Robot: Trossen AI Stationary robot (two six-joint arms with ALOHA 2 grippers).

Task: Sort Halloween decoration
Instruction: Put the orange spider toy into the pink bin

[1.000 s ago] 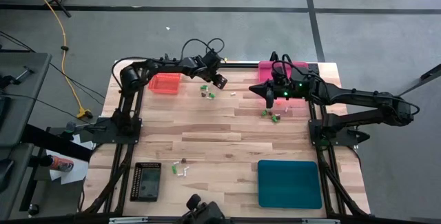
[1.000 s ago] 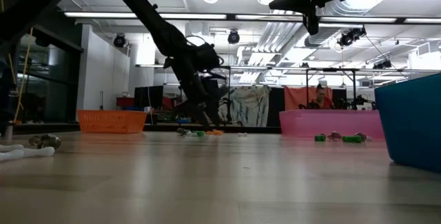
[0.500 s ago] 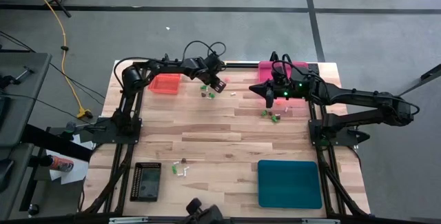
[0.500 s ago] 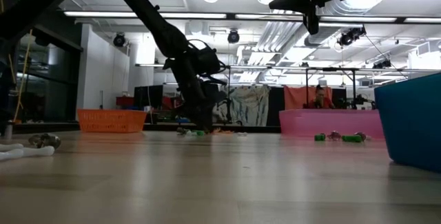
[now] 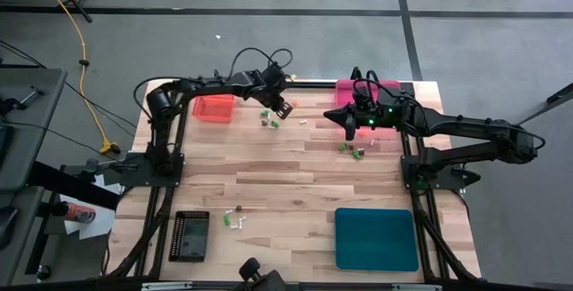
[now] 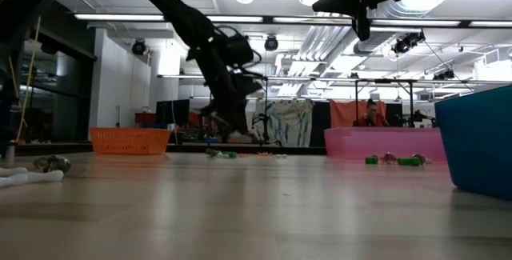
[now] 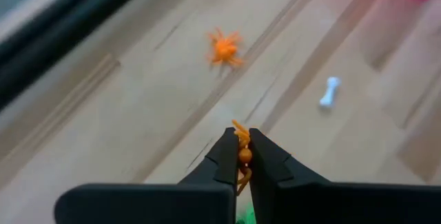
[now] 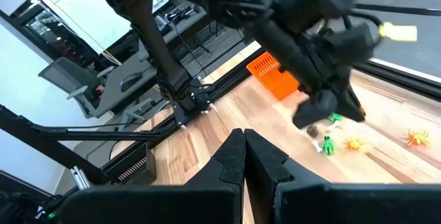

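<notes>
— Since the left gripper [image 7: 239, 156] has its fingers pinched on a small orange spider trinket [image 7: 242, 153], which way lies its tray?

— The orange rectangular plastic tray [image 5: 213, 108] sits just beside, nearer this arm; right gripper [image 5: 345, 122] hovers closed, empty, by the pink tray [image 5: 389, 86].

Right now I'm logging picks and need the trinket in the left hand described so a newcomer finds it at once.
Start at the orange tray at the table's far edge, then follow the left arm to its hand. Pinched between its fingers is a small orange spider-like trinket, lifted off the wood, unlike the other orange one lying loose.
</notes>
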